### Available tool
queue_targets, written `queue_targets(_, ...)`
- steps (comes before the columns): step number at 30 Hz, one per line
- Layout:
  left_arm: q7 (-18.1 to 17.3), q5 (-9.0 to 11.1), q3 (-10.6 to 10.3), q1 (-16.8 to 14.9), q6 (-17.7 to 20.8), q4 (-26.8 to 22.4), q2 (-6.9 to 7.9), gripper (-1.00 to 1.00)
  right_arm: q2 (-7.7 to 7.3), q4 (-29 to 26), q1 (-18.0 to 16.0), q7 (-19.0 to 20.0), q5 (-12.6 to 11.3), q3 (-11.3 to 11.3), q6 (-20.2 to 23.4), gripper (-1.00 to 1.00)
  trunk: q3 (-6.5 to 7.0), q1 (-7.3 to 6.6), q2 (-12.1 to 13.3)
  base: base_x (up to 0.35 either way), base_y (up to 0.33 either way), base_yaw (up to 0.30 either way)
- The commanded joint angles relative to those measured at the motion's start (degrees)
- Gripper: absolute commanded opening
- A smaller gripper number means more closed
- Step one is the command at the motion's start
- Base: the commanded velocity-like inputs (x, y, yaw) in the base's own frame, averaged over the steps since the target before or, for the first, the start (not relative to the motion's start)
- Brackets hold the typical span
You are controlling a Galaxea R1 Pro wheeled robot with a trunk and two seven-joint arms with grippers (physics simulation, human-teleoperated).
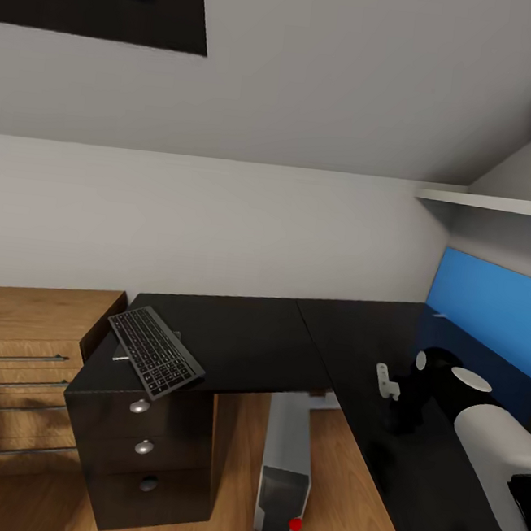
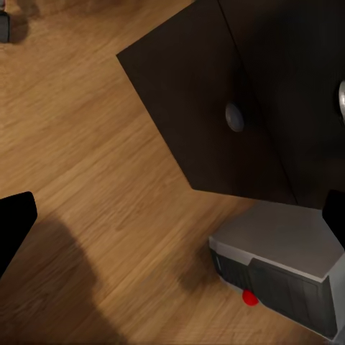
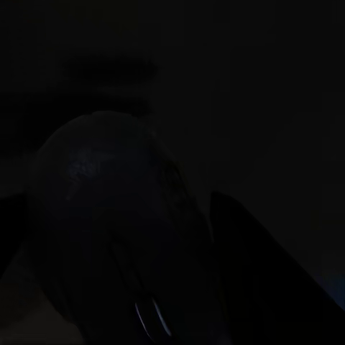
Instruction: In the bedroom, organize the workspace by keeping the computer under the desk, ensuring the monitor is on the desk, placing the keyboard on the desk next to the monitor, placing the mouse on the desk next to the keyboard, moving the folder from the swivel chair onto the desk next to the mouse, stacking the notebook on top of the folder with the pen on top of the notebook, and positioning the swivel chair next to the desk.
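We see the desk [image 1: 274, 340], an L-shaped glossy black top with a blue back panel [image 1: 490, 309] along its right wing, set against a grey wall under a sloped ceiling. Beside its left end stands a light wood dresser [image 1: 17, 370]. Under the desk, on the wood floor [image 2: 93, 187], stands the computer [image 1: 285, 464], a grey tower with a red dot low on its front. The keyboard [image 1: 156, 350] lies askew at the desk's left end, above a black drawer unit [image 1: 147, 457] with round knobs. Our right arm [image 1: 491, 453] reaches over the right wing. In the right wrist view the mouse [image 3: 115, 230] sits between the right gripper's [image 3: 118, 237] dark fingers; whether they clamp it we cannot tell. The left gripper's [image 2: 172, 223] fingers [image 2: 14, 223] stand wide apart above the floor.
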Motion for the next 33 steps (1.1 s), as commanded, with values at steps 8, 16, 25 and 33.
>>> queue_targets(8,0.29,0.59,0.06,0.0,0.27,-0.1,-0.02,1.0,0.05,-0.07,-0.03,0.15,-0.11,0.34,0.29,-1.0,-0.05,-0.02,-0.03,-0.118,-0.021,0.0)
queue_targets(16,0.28,0.59,0.05,-0.01,0.27,-0.1,0.0,1.0,0.16,-0.06,-0.03,0.14,-0.16,0.35,0.32,-1.0,-0.05,-0.02,-0.03,-0.014,-0.002,0.0)
queue_targets(25,0.28,0.59,0.08,-0.01,0.27,-0.1,0.0,1.0,0.21,-0.06,-0.03,0.14,-0.2,0.34,0.37,1.0,-0.05,-0.02,-0.03,-0.001,0.0,0.0)
queue_targets(33,0.28,0.59,0.06,0.01,0.27,-0.1,-0.02,1.0,0.15,-0.06,-0.03,0.21,-0.32,0.35,0.26,1.0,-0.05,-0.02,-0.03,0.0,0.0,0.0)
